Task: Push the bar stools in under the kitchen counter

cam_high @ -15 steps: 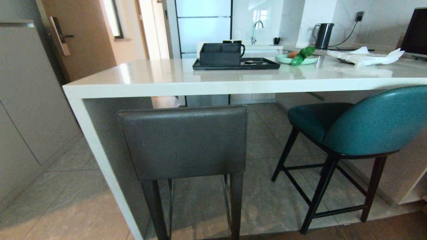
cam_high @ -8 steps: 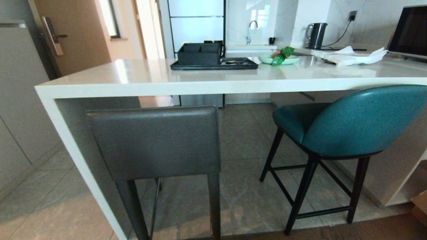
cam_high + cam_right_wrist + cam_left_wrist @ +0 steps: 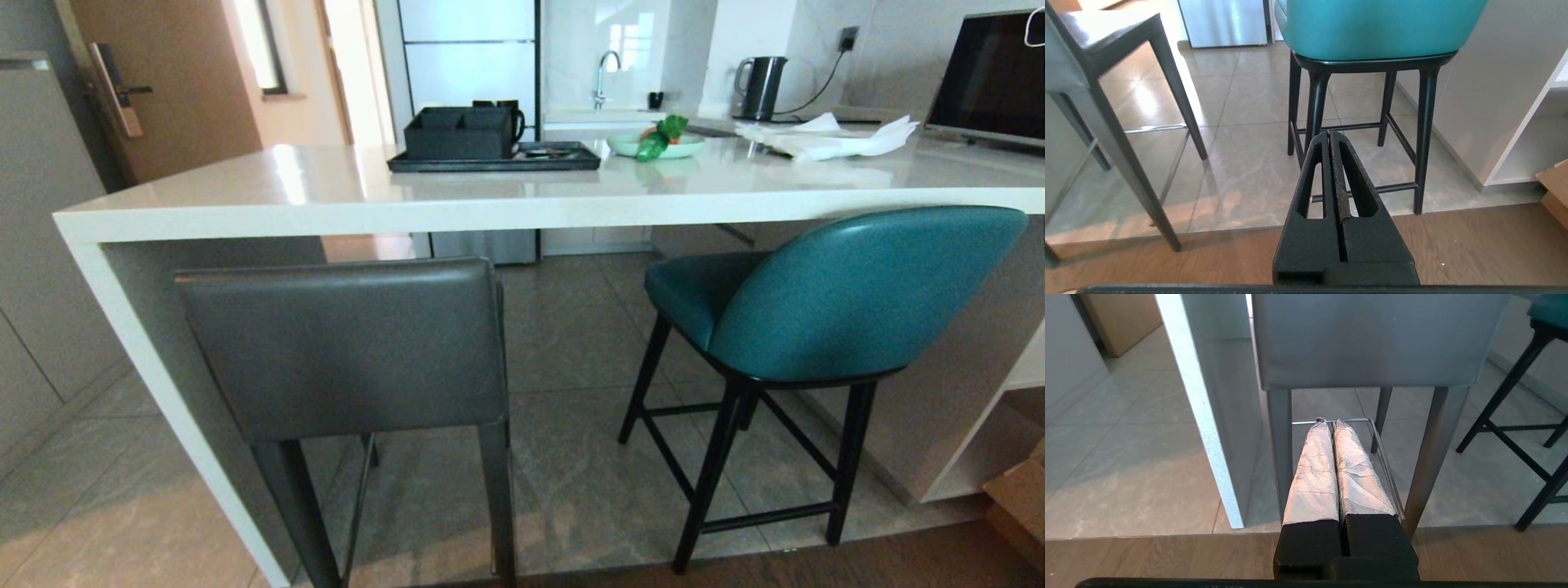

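At the left end of the kitchen counter [image 3: 457, 204], beside its white end panel [image 3: 155, 384], stands the dark grey stool [image 3: 343, 343]: its square back faces the robot and sits just below the slab's thick front edge, its seat under the top. From the left wrist view, the left gripper [image 3: 1329, 424] hangs low behind this stool, its pale wrapped fingers [image 3: 1314, 473] pressed together and empty, tips pointing toward the chrome footrest [image 3: 1355, 420] between the rear legs, apart from the stool.

On the counter top rest a black tray [image 3: 494, 159] with a black caddy [image 3: 457, 132], a pale green plate [image 3: 657, 145], white cloths [image 3: 824, 139] and, farther back, a kettle [image 3: 759, 88].

Further right, the teal stool [image 3: 824, 302] stands turned at an angle, its seat partly beneath the slab and its curved back rising to the counter's edge. The right gripper [image 3: 1330, 134] is held low behind its black legs [image 3: 1423, 139], over the wooden floor strip [image 3: 1453, 245], its black fingers closed against each other with nothing between them, not touching the stool. At the far right stands the open white shelf unit [image 3: 1531, 134].
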